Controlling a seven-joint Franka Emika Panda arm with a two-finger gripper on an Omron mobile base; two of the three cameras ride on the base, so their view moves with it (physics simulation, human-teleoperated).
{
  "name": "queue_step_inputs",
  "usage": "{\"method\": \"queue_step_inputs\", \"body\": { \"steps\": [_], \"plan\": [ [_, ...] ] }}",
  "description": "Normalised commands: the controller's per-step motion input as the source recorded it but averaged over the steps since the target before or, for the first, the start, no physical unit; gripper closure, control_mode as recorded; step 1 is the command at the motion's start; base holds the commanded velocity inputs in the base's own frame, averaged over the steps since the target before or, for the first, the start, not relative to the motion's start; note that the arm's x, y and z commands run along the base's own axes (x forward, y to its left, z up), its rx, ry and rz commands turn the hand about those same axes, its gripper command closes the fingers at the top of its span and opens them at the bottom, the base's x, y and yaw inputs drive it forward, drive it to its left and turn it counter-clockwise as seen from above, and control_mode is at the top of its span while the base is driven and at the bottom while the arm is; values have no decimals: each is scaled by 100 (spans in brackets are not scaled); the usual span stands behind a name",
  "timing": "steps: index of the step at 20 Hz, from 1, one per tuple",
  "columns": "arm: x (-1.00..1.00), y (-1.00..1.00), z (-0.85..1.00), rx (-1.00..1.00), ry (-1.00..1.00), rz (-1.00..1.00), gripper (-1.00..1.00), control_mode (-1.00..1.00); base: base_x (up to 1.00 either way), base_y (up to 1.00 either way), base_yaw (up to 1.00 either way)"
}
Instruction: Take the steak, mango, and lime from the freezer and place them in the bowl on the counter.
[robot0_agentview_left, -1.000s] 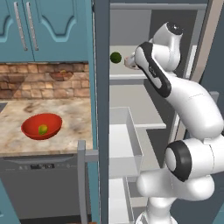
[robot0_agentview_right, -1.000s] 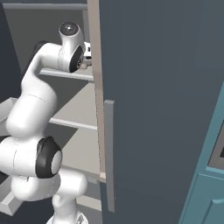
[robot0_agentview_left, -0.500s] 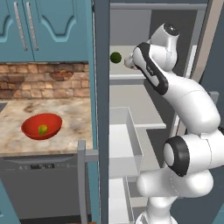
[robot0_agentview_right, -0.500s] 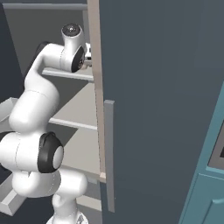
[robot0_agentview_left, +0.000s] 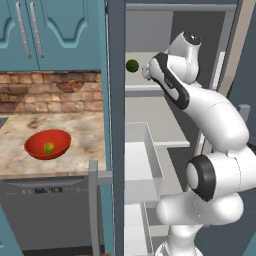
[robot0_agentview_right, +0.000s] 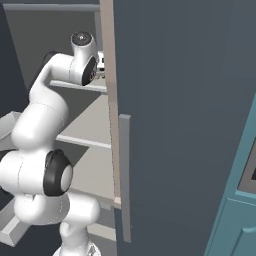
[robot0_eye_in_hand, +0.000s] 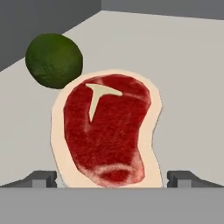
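A: While the tool hangs over the freezer shelf with its tips spread wide and pinching nothing, which way does the steak lie from it?

B: Straight ahead in the hand view, in the centre of the frame, with its near end sitting between the two tips at the bottom edge. Its long axis runs up the frame and leans slightly right, so it lies roughly across the line between the tips; I judge a grip would fall on the narrower width.

A: And the lime?

B: Upper left of the hand view, just beside the steak's far corner; I cannot tell whether they touch. That closeness is the risk as the tool comes in.

A: What does the left base view add?

B: It shows the arm reaching into the freezer toward the lime at upper centre, while the steak is hidden behind the arm. At the left, the red bowl rests on the bench with the mango inside.
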Motion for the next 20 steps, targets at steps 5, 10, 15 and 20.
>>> {"method": "queue_step_inputs", "body": {
  "steps": [5, 10, 15, 20],
  "plan": [
    [29, 7, 0, 0, 0, 0, -100, -100, 0, 0, 0],
    [17, 12, -1, 0, 0, -1, -100, -100, 0, 0, 0],
    [0, 0, 0, 0, 0, 0, -100, -100, 0, 0, 0],
    [0, 0, 0, 0, 0, 0, 100, -100, 0, 0, 0]
  ]
}}
